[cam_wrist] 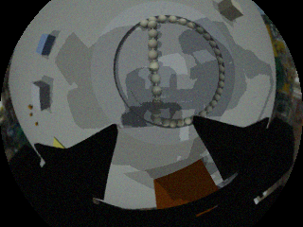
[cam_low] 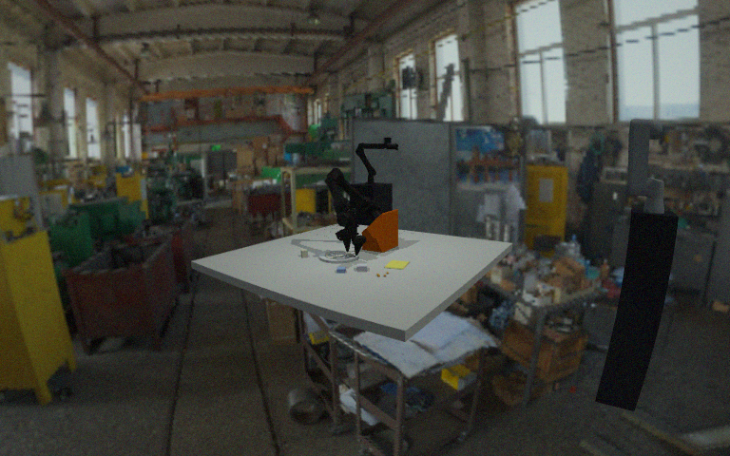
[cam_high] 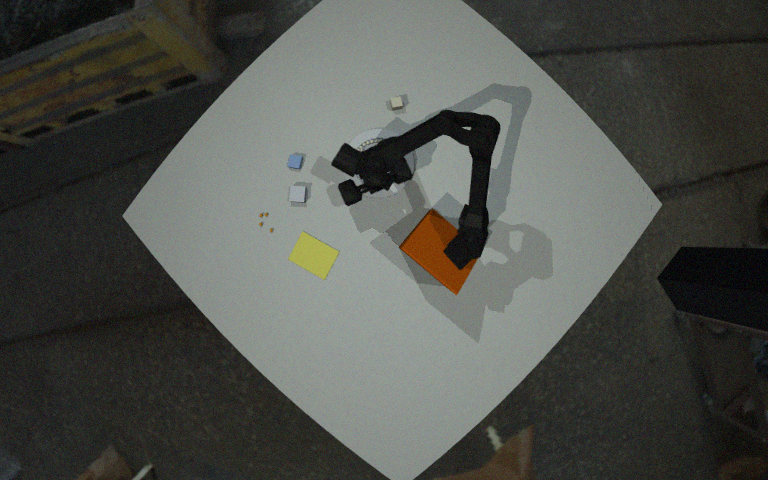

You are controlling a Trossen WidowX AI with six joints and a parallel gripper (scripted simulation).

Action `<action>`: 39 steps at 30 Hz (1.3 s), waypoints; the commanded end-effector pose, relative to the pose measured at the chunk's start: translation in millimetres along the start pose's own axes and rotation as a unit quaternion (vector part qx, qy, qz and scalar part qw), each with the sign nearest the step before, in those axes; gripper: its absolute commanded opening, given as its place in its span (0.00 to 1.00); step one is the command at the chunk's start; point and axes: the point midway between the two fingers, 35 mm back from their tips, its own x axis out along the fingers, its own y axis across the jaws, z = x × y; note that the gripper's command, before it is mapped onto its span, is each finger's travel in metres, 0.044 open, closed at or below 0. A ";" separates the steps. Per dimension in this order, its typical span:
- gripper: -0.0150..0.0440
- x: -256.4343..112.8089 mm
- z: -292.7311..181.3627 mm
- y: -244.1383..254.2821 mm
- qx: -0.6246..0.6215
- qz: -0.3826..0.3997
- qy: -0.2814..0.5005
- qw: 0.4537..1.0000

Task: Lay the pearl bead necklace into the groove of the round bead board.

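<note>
The round bead board (cam_high: 370,132) (cam_wrist: 100,63) is a pale disc with a dark circular groove. The pearl bead necklace (cam_wrist: 153,66) (cam_high: 370,141) follows the groove along the top, right side and bottom in the wrist view. Its other stretch runs nearly straight across the inside of the circle from top to bottom. The left arc of the groove is bare. My gripper (cam_wrist: 156,124) (cam_low: 352,253) is wide open and empty, over the board's near part, its tips on either side of the necklace's bottom run in the wrist view. The arm hides much of the board in the top view.
An orange block (cam_high: 430,249) (cam_low: 381,234) stands near the board. A yellow sheet (cam_high: 314,255) (cam_low: 396,264), a blue block (cam_high: 295,161) (cam_wrist: 45,43), a light grey block (cam_high: 297,193) (cam_wrist: 42,95), a beige block (cam_high: 396,103) (cam_wrist: 229,10) and several tiny orange pieces lie around it.
</note>
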 end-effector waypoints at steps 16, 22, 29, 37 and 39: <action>0.46 -18.0 11.6 -1.0 0.020 0.001 -0.001 1.000; 0.46 -21.6 12.0 -0.6 0.021 0.001 -0.003 1.000; 0.46 -10.6 12.1 -0.5 0.021 0.001 -0.002 1.000; 0.46 2.0 11.8 -1.0 0.021 0.001 -0.001 1.000; 0.46 5.2 11.7 -1.1 0.020 0.001 -0.001 1.000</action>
